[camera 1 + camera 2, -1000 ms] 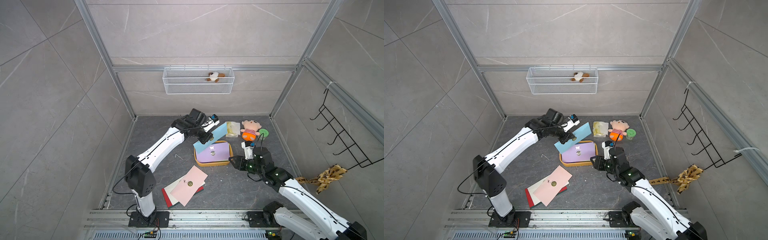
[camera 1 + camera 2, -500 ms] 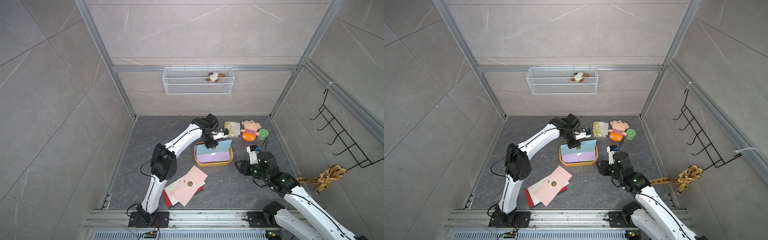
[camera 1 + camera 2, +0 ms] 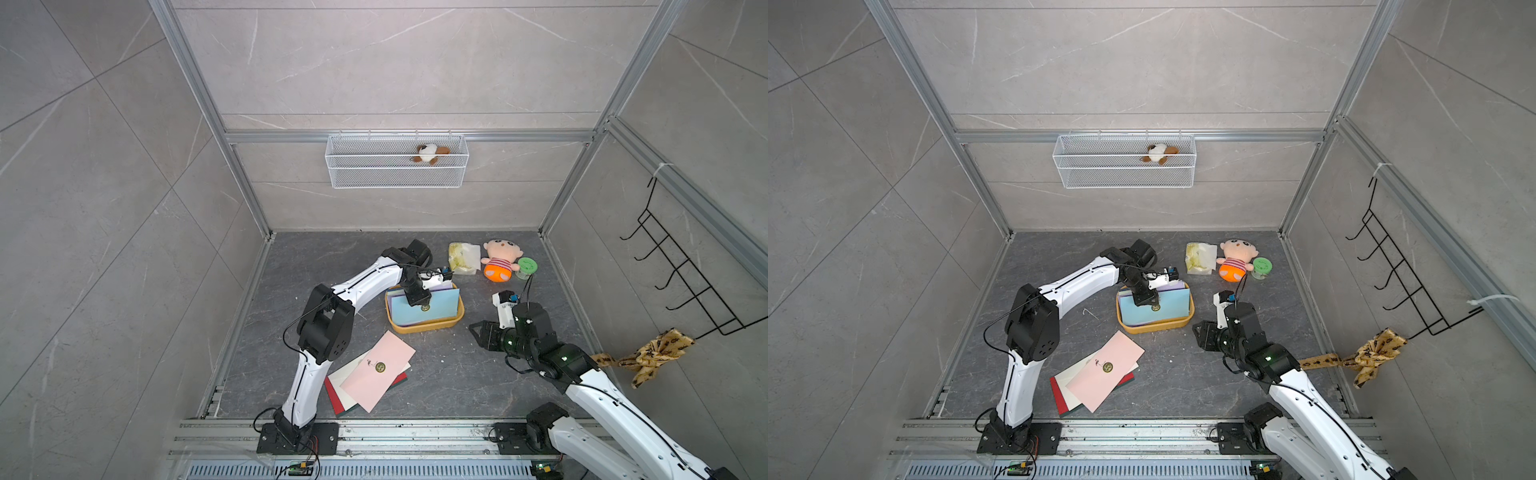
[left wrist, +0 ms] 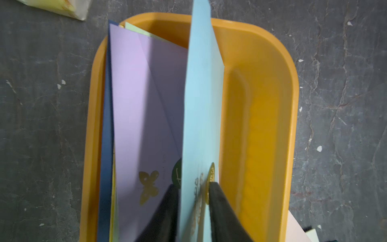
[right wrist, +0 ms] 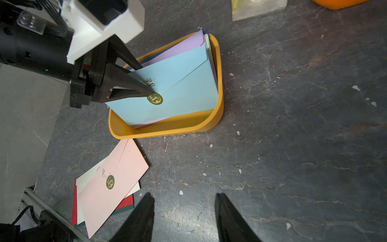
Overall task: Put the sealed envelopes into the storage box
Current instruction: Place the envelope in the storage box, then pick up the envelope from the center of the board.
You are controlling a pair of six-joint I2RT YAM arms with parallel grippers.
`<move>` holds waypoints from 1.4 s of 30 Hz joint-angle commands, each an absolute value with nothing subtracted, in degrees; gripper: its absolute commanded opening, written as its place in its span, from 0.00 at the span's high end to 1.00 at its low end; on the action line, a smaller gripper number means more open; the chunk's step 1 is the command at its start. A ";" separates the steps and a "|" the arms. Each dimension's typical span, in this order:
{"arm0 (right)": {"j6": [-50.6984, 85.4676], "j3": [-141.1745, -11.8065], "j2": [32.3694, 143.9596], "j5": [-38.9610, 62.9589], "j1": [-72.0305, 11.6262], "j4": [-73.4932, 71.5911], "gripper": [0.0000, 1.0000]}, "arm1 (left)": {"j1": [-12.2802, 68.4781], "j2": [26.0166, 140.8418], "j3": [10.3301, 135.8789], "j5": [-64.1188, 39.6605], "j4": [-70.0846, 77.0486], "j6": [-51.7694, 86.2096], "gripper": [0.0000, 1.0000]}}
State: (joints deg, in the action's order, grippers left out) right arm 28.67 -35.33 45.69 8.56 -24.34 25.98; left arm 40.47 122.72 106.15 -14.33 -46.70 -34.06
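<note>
The yellow-orange storage box (image 3: pixel 428 328) (image 3: pixel 1154 328) (image 4: pixel 261 104) (image 5: pixel 167 127) stands mid-floor. In it lie lilac (image 4: pixel 142 104) and navy (image 4: pixel 106 125) sealed envelopes, with a light blue envelope (image 3: pixel 436 309) (image 3: pixel 1167 309) (image 4: pixel 203 104) (image 5: pixel 178 88) leaning on edge above them. My left gripper (image 3: pixel 419 301) (image 3: pixel 1146 299) (image 4: pixel 193 185) straddles the blue one with its jaws apart, one finger by the seal. A pink envelope (image 3: pixel 378 370) (image 3: pixel 1104 370) (image 5: pixel 113 180) tops a cream, red and dark green pile on the floor. My right gripper (image 3: pixel 473 332) (image 3: pixel 1198 332) (image 5: pixel 185 197) is open over bare floor, right of the box.
Behind the box lie a crinkly packet (image 3: pixel 463 257), a plush doll (image 3: pixel 498 259) and a green jar (image 3: pixel 527 267). A white wire basket (image 3: pixel 397 166) hangs on the back wall. On the right wall are a black hook rack (image 3: pixel 681 274) and a patterned cloth (image 3: pixel 652 353).
My left arm brought the light blue envelope down into the box, and its jaws have parted. My right gripper drew back from the box's right side toward the front.
</note>
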 commanded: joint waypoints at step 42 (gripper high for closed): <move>64.04 -17.00 62.10 9.57 -41.89 -16.40 0.26 | 37.80 55.97 23.19 -9.19 -11.07 47.38 0.70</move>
